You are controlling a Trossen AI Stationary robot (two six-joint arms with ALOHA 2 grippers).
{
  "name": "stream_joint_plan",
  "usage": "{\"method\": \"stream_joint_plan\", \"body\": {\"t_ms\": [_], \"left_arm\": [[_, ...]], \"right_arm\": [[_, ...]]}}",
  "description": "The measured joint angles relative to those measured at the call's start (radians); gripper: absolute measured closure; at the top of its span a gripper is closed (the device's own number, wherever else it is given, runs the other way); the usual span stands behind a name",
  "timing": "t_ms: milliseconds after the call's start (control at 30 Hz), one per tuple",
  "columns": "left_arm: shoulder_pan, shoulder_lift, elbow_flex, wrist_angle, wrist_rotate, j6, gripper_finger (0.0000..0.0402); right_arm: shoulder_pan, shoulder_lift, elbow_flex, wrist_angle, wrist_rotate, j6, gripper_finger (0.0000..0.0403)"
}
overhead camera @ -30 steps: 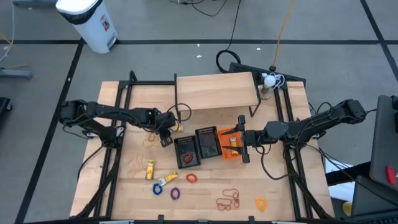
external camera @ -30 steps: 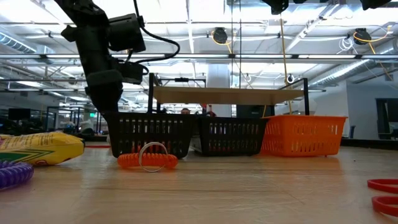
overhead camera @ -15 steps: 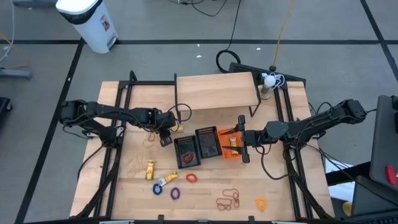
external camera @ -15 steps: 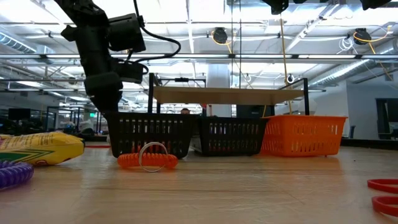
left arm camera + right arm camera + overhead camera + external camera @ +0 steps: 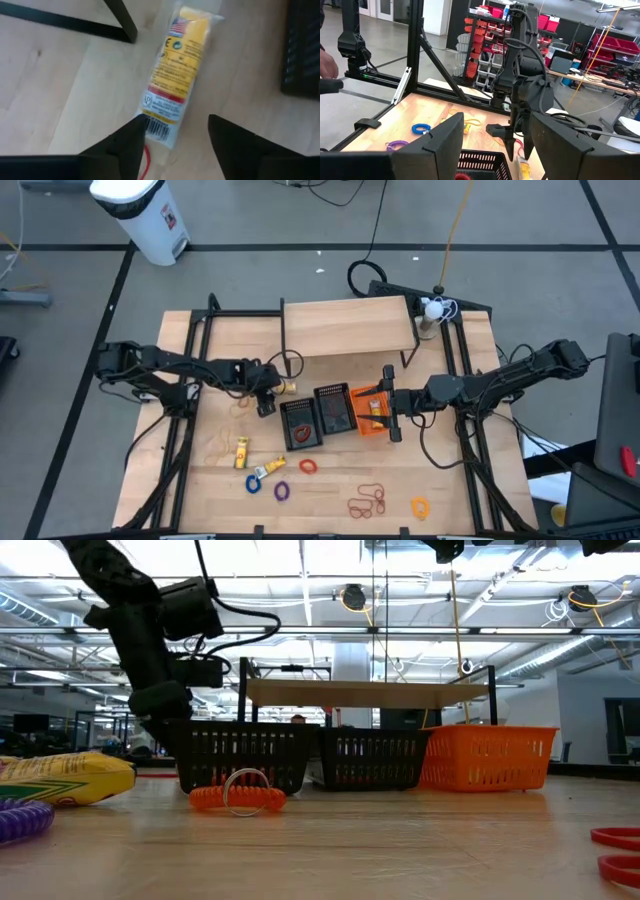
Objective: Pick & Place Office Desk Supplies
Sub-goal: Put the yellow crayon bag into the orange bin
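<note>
Three small baskets stood in a row at mid-table: two black baskets (image 5: 301, 423) (image 5: 334, 409) and one orange basket (image 5: 366, 414).

Left gripper (image 5: 172, 137) was low over the wood just beside the first black basket, fingers (image 5: 125, 145) spread, nothing between them. One yellow packet (image 5: 176, 65) lay flat on the table just ahead of the fingertips, not touched; a thin red loop (image 5: 146, 162) showed between the fingers at the packet's near end.

Right gripper (image 5: 392, 402) hung over the orange basket, fingers spread, empty.

Loose supplies on the near part of the table, counted from above:
- yellow oblong pieces, two: (image 5: 241, 451) and (image 5: 268, 469)
- blue ring (image 5: 254, 484), one
- purple ring (image 5: 281, 491), one
- orange coil ring (image 5: 307, 466), one, lying in front of the black baskets
- red elastic loops (image 5: 366, 500), one cluster, count not clear
- orange ring (image 5: 420, 506), one, near the red loops
- tan loops (image 5: 222, 442), faint, count not clear

A raised wooden shelf (image 5: 348, 326) stood behind the baskets.
</note>
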Motion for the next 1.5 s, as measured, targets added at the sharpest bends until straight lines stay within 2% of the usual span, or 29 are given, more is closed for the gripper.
{"method": "stream_joint_plan", "body": {"t_ms": [133, 300, 600, 867, 1067, 1133, 1233, 1500], "left_arm": [[0.001, 0.000, -0.006, 0.031, 0.000, 0.007, 0.0150], [0.001, 0.000, -0.006, 0.044, -0.012, 0.021, 0.0147], [0.003, 0.000, -0.007, 0.034, -0.232, 0.054, 0.0176], [0.001, 0.000, -0.007, 0.034, -0.231, 0.130, 0.0176], [0.007, 0.000, -0.007, -0.011, -0.234, 0.076, 0.0166], [0.011, 0.000, -0.007, -0.047, -0.239, 0.117, 0.0165], [0.012, 0.000, -0.007, -0.087, -0.301, 0.226, 0.0164], [0.012, 0.000, -0.007, -0.092, -0.416, 0.499, 0.0164]], "right_arm": [[0.000, 0.000, 0.000, 0.000, 0.000, 0.000, 0.0183], [0.000, 0.000, 0.000, 0.000, 0.000, 0.000, 0.0183], [0.000, 0.000, 0.000, 0.000, 0.000, 0.000, 0.0183], [0.000, 0.000, 0.000, 0.000, 0.000, 0.000, 0.0183], [0.000, 0.000, 0.000, 0.000, 0.000, 0.000, 0.0183], [0.000, 0.000, 0.000, 0.000, 0.000, 0.000, 0.0183], [0.000, 0.000, 0.000, 0.000, 0.000, 0.000, 0.0183], [0.000, 0.000, 0.000, -0.001, 0.000, 0.000, 0.0183]]}}
